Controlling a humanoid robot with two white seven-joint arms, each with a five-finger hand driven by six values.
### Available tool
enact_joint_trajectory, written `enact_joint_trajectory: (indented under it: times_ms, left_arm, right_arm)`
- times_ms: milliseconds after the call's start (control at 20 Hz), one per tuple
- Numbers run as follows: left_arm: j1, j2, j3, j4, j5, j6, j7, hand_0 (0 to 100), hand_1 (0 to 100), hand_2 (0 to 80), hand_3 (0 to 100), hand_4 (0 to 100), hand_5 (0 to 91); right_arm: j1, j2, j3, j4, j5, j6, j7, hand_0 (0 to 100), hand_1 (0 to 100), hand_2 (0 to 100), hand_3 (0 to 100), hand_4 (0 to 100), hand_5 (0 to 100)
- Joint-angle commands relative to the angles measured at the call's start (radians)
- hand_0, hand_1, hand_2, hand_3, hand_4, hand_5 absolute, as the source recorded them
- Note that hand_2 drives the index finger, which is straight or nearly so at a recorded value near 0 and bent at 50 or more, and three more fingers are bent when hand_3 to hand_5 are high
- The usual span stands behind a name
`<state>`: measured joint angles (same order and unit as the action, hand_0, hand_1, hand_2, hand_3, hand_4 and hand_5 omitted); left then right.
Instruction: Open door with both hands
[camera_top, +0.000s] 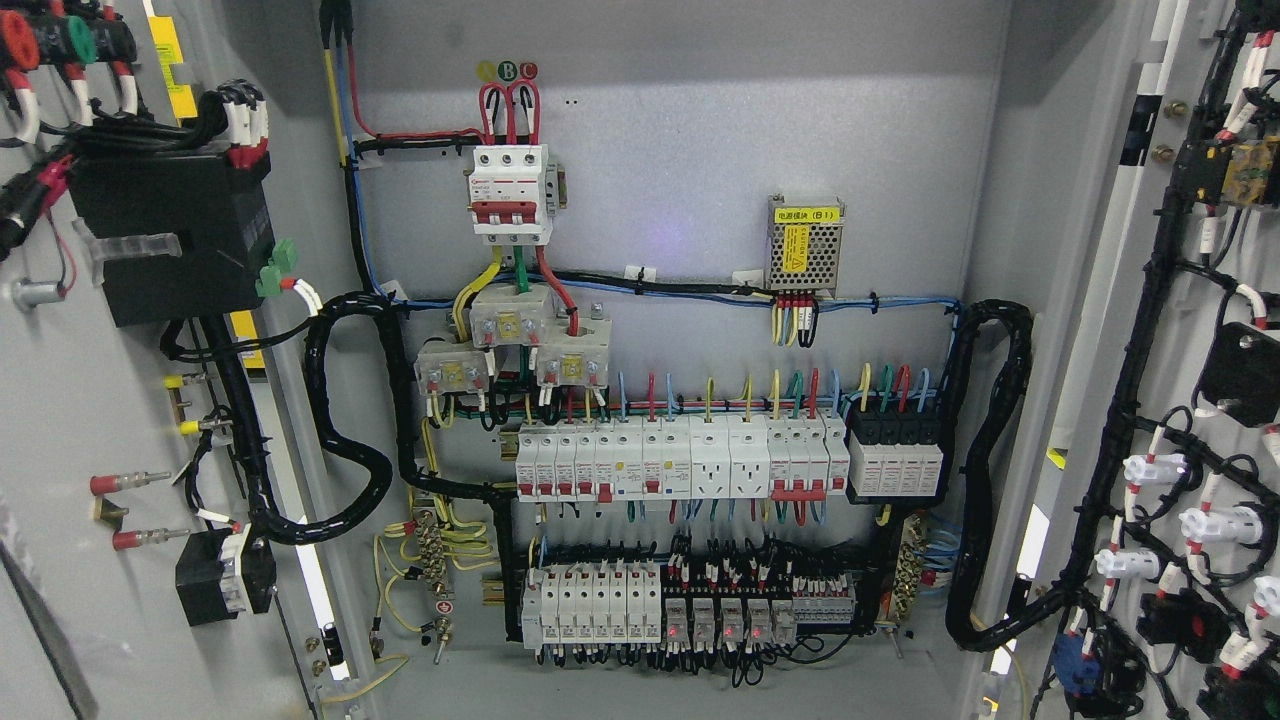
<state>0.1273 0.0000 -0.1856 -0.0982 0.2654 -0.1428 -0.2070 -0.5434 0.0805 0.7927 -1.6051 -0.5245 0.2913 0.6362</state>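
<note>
Head view straight into an electrical cabinet, both doors already swung wide. Left door (110, 420) open at the picture's left, inner face showing, with a black box (170, 235) and wire looms fixed to it. Right door (1200, 400) open at the right, lined with black cable bundles and white connector caps. Neither robot hand in the picture, so cannot tell whether fingers are spread, pressed together or pinching anything.

Inside, on the grey back panel (700, 150): a 3-pole breaker with red levers (510, 195) at upper centre, red wires looping above it; a perforated power supply with a yellow label (805, 243) to its right. Below, a long row of white breakers (680, 460), then a lower row of breakers and relays (690, 605) showing small red lights. Thick black conduit (345, 420) looping at the left of the panel, another (985, 470) at the right.
</note>
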Motion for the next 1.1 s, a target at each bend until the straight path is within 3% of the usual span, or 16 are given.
enact_joint_trajectory:
  times_ms: [0, 250, 451, 1051]
  left_arm:
    - [0.000, 0.021, 0.000, 0.000, 0.000, 0.000, 0.000, 37, 22, 0.0, 0, 0, 0.0]
    - [0.000, 0.020, 0.000, 0.000, 0.000, 0.000, 0.000, 37, 22, 0.0, 0, 0, 0.0]
    - [0.000, 0.020, 0.000, 0.000, 0.000, 0.000, 0.000, 37, 22, 0.0, 0, 0, 0.0]
    - [0.000, 0.020, 0.000, 0.000, 0.000, 0.000, 0.000, 37, 22, 0.0, 0, 0, 0.0]
  right_arm:
    - [-0.010, 0.065, 0.036, 0.039, -0.002, 0.000, 0.000, 21, 10, 0, 0, 0, 0]
    - [-0.041, 0.065, 0.039, 0.062, -0.005, -0.001, -0.003, 21, 10, 0, 0, 0, 0]
    - [-0.069, 0.067, 0.040, 0.083, -0.008, -0.003, -0.029, 21, 10, 0, 0, 0, 0]
    - [-0.084, 0.067, 0.048, 0.080, -0.003, -0.003, -0.029, 21, 10, 0, 0, 0, 0]
